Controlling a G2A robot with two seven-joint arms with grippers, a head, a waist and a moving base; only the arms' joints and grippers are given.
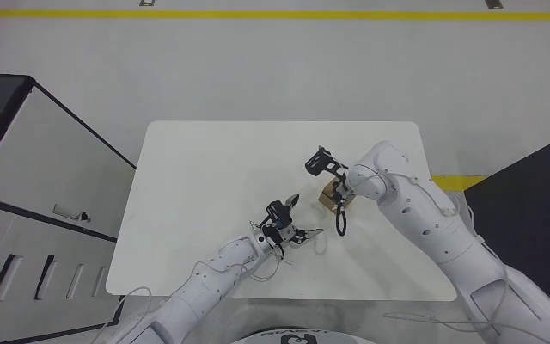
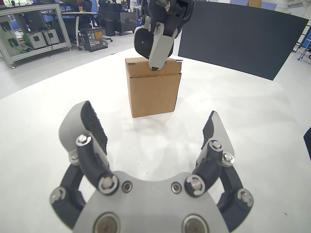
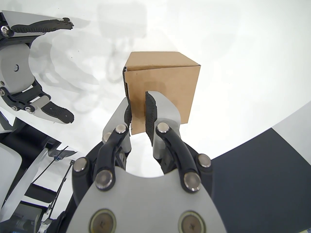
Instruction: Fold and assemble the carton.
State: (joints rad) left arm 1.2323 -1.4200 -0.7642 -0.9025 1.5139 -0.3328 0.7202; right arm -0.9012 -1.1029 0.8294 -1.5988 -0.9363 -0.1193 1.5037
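above, right end effector (image 3: 139, 105) pinches carton (image 3: 167, 83) edge; left end effector (image 2: 148, 112) splayed.

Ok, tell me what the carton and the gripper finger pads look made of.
Carton: brown corrugated cardboard, matte, judging by the raw layered edge at its seam. Finger pads: likely black rubber, matte, with a ribbed gripping face.

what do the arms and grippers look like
White, rounded arms: left arm, right arm with a black cable looped at its wrist. The left gripper and right gripper match: silver base plate, black links, silver fingers, black ribbed pads.
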